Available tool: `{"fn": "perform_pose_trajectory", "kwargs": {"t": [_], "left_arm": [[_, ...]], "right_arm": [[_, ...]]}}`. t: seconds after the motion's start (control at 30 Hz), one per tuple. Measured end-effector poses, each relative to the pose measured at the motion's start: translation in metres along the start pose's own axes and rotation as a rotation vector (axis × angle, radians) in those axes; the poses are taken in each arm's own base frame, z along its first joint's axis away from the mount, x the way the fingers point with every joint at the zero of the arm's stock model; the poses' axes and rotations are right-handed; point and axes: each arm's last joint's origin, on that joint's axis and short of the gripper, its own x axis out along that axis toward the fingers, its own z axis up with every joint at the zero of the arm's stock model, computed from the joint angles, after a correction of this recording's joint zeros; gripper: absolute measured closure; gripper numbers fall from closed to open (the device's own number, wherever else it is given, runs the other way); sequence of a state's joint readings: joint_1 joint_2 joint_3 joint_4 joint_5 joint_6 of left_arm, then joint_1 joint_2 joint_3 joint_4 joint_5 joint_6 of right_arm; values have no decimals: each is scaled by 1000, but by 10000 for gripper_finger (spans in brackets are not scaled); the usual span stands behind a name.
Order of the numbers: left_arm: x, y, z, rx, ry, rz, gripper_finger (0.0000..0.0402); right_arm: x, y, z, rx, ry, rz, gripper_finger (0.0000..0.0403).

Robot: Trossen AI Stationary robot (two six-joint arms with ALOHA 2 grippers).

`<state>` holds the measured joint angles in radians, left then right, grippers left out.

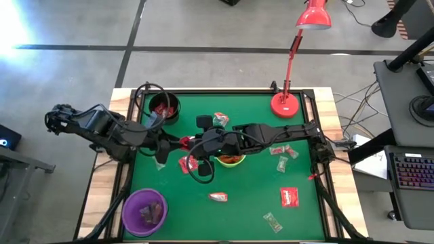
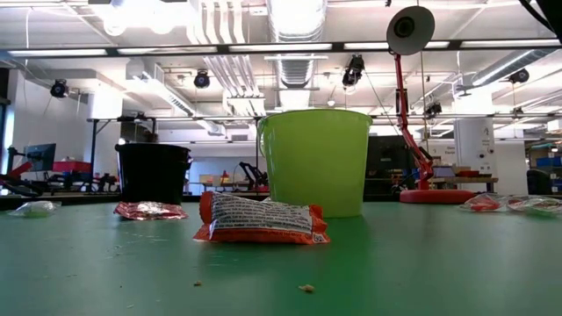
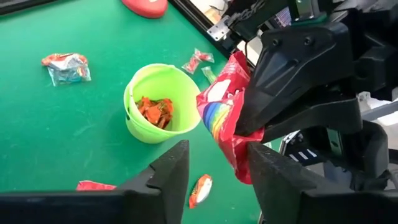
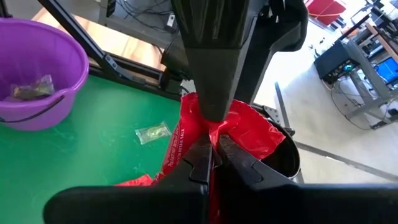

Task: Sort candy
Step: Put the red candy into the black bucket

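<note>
packet (image 4: 245,134): flat red candy packet, held up off the mat between the two arms, near the middle of the table, between the black bowl (image 1: 165,108) and the green bowl (image 1: 230,160)
right gripper (image 4: 211,158): jaws closed tight on the packet, pinching a gathered edge of it
left gripper (image 3: 217,165): jaws apart, one on each side of the packet's lower end; whether the pads touch the wrapper i cannot tell
key relation: packet hangs with its long axis roughly upright, lower part dropping into the gap of the left jaws, upper part in the right jaws; the two grippers face each other with the packet between them
nearer arm: both are at the packet; right carries it, left is placed to take it
judgement: looks like a handover from right to left; left needs to close on the lower end before right lets go, else the packet falls to the mat
likely target: black bowl, on the left arm's side, already holds red wrappers
green bowl: holds orange wrappers
purple bowl (image 1: 144,211): near corner on the left arm's side, holds pale wrappers
loose candy: more packets scattered on the mat (image 1: 244,203), mostly on the right arm's side
</note>
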<state>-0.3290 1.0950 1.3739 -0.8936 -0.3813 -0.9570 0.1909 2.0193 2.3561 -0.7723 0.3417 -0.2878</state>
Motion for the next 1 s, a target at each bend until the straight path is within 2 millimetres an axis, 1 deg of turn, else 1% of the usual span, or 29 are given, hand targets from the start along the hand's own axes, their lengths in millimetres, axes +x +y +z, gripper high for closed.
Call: {"fn": "perform_pose_trajectory", "kwargs": {"t": [0.17, 0.4, 0.63, 0.83, 1.0], "left_arm": [[0, 0, 0, 10, 0, -5, 295], [0, -1, 1, 59, -4, -14, 335], [0, -2, 2, 115, -7, -35, 395], [0, -3, 2, 138, 1, -45, 400], [0, -3, 1, 149, 18, -57, 401]], "right_arm": [[0, 0, 0, 0, -1, 0, 394], [0, 0, 2, 6, -16, -4, 394], [0, 0, 2, 36, -23, -4, 393], [0, 0, 3, 76, -28, 1, 387], [1, -2, 2, 153, -39, 50, 352]]}}
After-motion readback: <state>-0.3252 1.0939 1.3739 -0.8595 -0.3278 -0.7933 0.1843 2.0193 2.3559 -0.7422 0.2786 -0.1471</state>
